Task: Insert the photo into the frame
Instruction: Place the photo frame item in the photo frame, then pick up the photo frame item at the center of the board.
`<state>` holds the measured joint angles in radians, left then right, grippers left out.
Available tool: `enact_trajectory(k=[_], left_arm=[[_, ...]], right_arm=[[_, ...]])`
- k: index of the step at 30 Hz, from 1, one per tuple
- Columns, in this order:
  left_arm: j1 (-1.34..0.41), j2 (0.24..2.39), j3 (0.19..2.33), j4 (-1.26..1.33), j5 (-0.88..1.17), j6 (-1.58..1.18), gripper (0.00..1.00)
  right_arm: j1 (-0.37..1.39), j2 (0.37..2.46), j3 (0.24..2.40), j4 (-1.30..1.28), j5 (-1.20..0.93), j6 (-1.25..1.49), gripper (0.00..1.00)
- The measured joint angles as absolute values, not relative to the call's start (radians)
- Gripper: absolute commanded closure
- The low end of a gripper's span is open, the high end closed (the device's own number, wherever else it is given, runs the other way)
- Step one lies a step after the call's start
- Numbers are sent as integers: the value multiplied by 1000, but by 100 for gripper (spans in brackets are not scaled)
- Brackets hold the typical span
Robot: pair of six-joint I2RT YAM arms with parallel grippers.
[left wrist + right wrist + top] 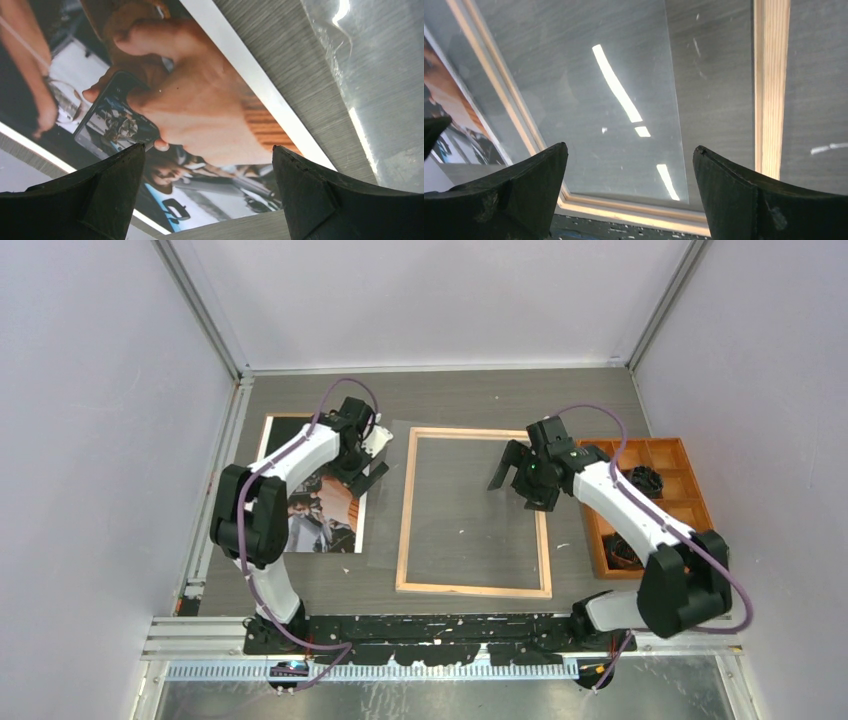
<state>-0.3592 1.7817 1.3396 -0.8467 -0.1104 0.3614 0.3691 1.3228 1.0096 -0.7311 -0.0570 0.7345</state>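
A: Where is the photo (325,522) lying?
B: It is lying flat on the table (470,405) at the left, picture side up, outside the frame (405,510). The left arm is covering part of it.
A: And the frame?
B: It is lying in the middle of the table with its pale wood side facing up. The photo is sitting near its left rail, not touching it.
A: What is the left gripper (210,195) doing?
B: It is hanging over the photo's right edge, toward the far corner, with its jaws spread wide and nothing between them. Its wrist camera is showing a printed hand holding a phone, then the white border, then a strip of bare table.
A: Is anything shining there?
B: A clear sheet (380,75) is catching the light at the right of that view. From above, it is lying skewed over the frame's left rail and sticking out toward the photo.
A: And the right gripper (629,195)?
B: It is hanging over the frame's far right part, also wide open and holding nothing. Under it, the sheet's edge is running inside the frame, so bare table is showing between that edge and the right rail.
A: Anything else?
B: An orange tray (660,442) is sitting at the right, beside the frame, with dark items in some compartments.
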Motion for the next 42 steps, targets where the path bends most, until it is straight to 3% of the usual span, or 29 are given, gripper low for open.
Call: enact_trajectory(k=[8, 26, 34, 42], left_arm=[[-374, 1834, 1382, -842, -77, 336, 3], [-411, 1964, 1407, -774, -98, 321, 4], [-418, 1968, 1408, -767, -109, 323, 7], [-430, 1969, 1408, -759, -128, 337, 9]], right_arm=[[226, 1535, 1012, -555, -175, 680, 0], [138, 1846, 1169, -312, -266, 605, 2], [126, 1983, 1301, -234, -366, 600, 7], [121, 1998, 1288, -172, -442, 611, 16]])
